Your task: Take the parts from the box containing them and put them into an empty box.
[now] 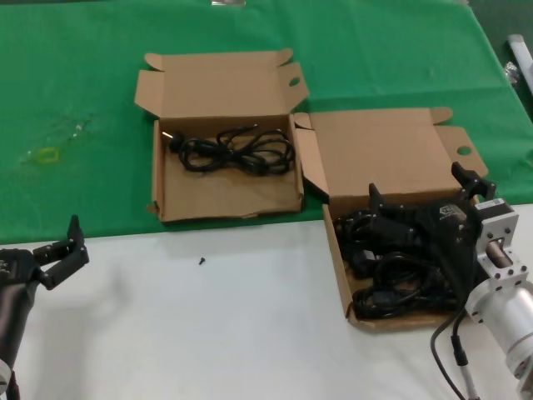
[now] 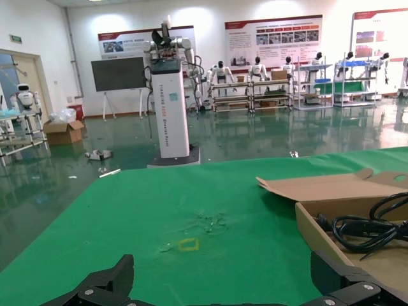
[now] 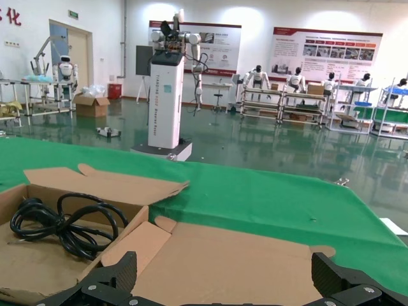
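The squarer box with a tall lid (image 1: 340, 275) stands at the right on the white table, its lid panel (image 3: 236, 255) leaning back. It holds a heap of black power cords (image 1: 391, 283). My right gripper (image 1: 423, 190) hovers open over that heap with nothing between its fingers (image 3: 121, 271). The wider box with a short lid (image 1: 225, 193) lies on the green cloth to the left. One coiled black cord (image 1: 233, 150) (image 3: 64, 223) (image 2: 366, 229) rests in it. My left gripper (image 1: 62, 250) waits open over the table's near left, pointing at the cloth (image 2: 223, 280).
A small black bit (image 1: 201, 261) lies on the white table between the arms. A yellow mark (image 1: 47, 155) (image 2: 189, 244) sits on the green cloth at the left. The wider box's side wall (image 2: 319, 239) is near my left gripper's finger.
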`<state>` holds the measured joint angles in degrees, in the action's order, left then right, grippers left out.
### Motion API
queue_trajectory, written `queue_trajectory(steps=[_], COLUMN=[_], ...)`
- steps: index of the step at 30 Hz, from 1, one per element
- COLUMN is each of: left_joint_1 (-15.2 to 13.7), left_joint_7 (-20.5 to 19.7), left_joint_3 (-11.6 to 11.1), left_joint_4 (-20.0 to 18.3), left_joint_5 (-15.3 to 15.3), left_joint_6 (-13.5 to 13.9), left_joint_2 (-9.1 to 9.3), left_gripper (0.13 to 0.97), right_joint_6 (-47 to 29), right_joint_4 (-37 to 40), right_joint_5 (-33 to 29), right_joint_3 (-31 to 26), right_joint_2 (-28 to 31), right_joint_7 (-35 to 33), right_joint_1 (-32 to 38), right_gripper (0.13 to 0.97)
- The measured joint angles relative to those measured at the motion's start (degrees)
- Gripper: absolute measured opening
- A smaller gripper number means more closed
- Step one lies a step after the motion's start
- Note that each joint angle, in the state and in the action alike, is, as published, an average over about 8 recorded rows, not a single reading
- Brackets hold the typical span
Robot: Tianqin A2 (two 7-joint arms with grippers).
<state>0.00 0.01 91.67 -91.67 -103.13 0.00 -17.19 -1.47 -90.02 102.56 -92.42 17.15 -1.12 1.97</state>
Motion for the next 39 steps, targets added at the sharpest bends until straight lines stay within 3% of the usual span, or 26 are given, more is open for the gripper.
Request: queue_trajectory(steps=[39], left_joint_1=[0.0], left_joint_7=[-0.01], left_joint_3=[0.0], left_joint_4=[0.0], left_joint_5=[0.0], left_joint_6=[0.0], left_joint_2=[0.0], left_gripper=[0.966], right_joint_6=[0.0], right_joint_4=[0.0], right_joint_5=[0.0], right_joint_3=[0.0], right_joint_2=[0.0], right_joint_7=[0.0], right_joint_1=[0.0], right_gripper=[0.966])
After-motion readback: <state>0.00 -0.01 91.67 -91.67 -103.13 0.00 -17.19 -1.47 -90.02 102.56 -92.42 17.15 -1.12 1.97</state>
